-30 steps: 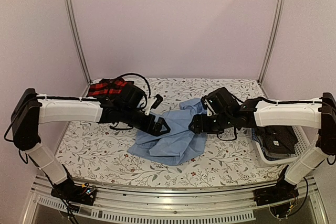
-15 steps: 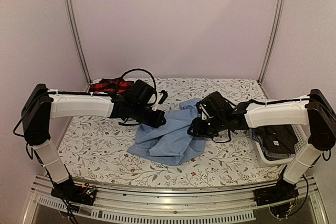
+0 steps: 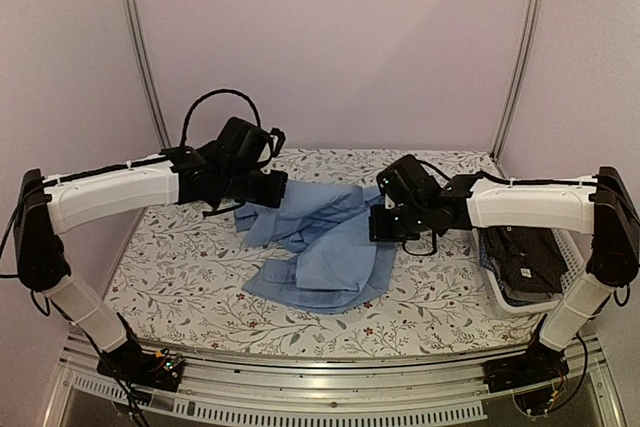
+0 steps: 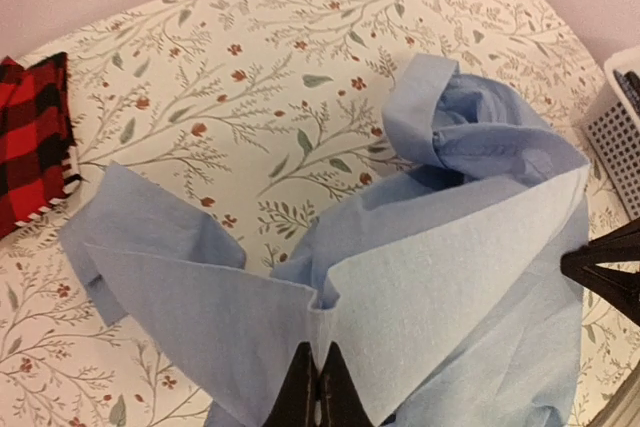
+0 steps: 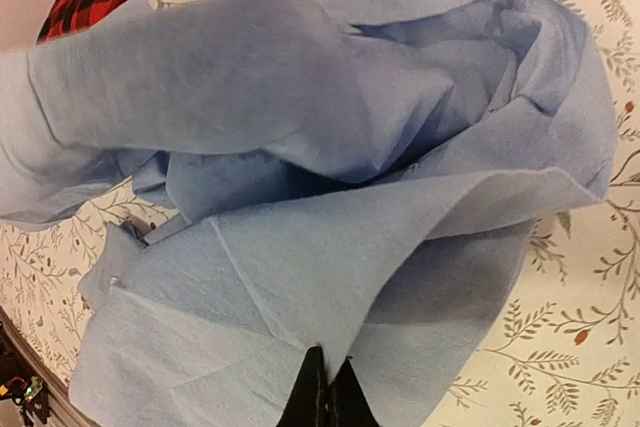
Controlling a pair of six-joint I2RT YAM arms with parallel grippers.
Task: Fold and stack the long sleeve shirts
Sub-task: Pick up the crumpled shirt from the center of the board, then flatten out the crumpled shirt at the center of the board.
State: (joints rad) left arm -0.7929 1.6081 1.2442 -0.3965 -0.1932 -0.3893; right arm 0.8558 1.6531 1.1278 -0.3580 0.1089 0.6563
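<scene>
Wrinkled light blue shirt (image 3: 335, 252) heaped mid table (image 3: 180, 277), left gripper (image 4: 318, 389) pinched tight on its edge at ten o'clock, right gripper (image 5: 326, 387) clamping cloth at two o'clock, possibly a collar bunched between.

top cam: fixed, high behind the arm bases, looks down and forward over the whole table (image 3: 180, 287). left wrist cam: close above left gripper (image 4: 318, 387), facing across light blue shirt (image 4: 450, 277) to plaid shirt (image 4: 30, 137). right wrist cam: nearer, right gripper (image 5: 325, 387) at bottom edge. all share the light blue shirt; both wrists catch the plaid shirt.
</scene>
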